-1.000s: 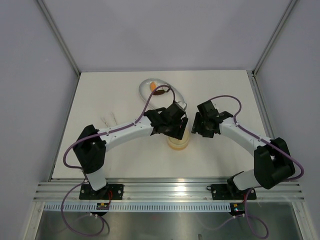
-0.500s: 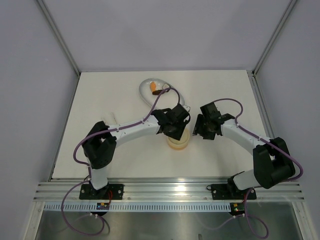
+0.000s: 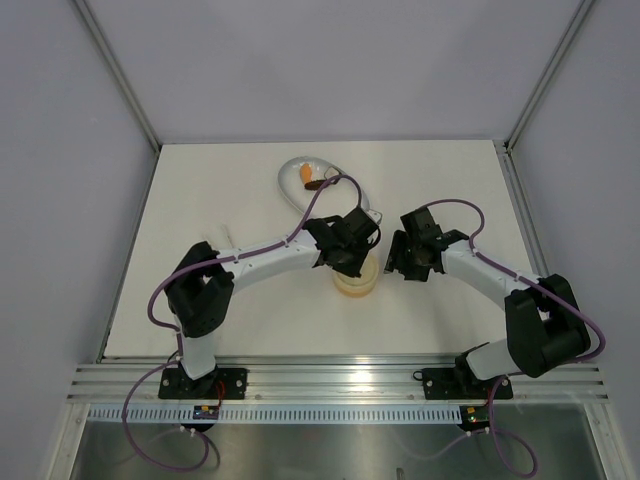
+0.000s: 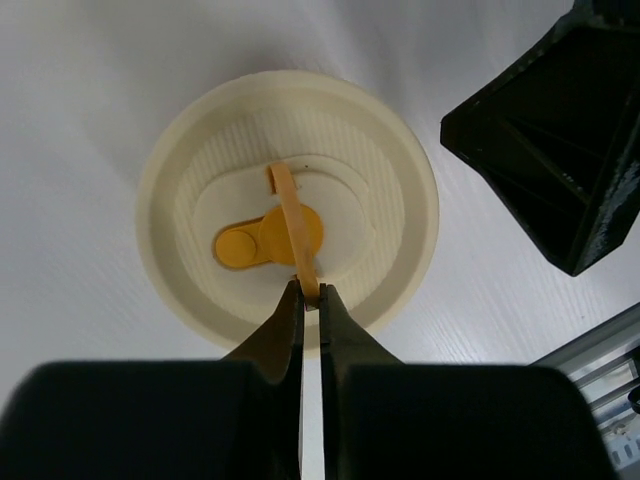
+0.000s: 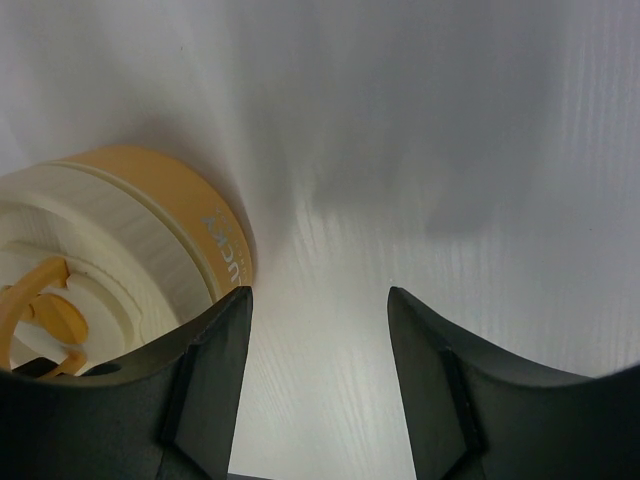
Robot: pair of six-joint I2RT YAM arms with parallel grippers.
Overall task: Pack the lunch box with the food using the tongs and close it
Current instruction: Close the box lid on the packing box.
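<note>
Two arms are bolted to the rail point(image 3: 340, 378) at the near edge and reach inward to meet over mid-table.

The lunch box point(image 3: 357, 285) stands upright on the white table point(image 3: 200, 190), roughly central left to right and nearer the near edge than the far wall. Its lid point(image 4: 380, 190) is seated flat, with the rim showing all round.

The left gripper point(image 4: 310, 295) hangs directly above the lid. Its fingers are pinched together on the thin orange strap point(image 4: 293, 215), which rises from the lid's orange mark. Nothing else is in the grip.

The right gripper point(image 5: 318, 295) is low at the tub's right side. Its jaws are parted with only bare table between them, holding nothing. Its left finger point(image 5: 215, 340) is just beside the tub wall point(image 5: 150, 200); contact cannot be told. In the left wrist view its black body stands apart from the lid rim.

Open table lies to the tub's left, right and near side, out to the edges.

Farther back, beyond the left gripper, is the white oval dish point(image 3: 295, 175), close to the far edge. It holds an orange piece point(image 3: 306, 173) and a dark brown piece point(image 3: 318, 184).
</note>
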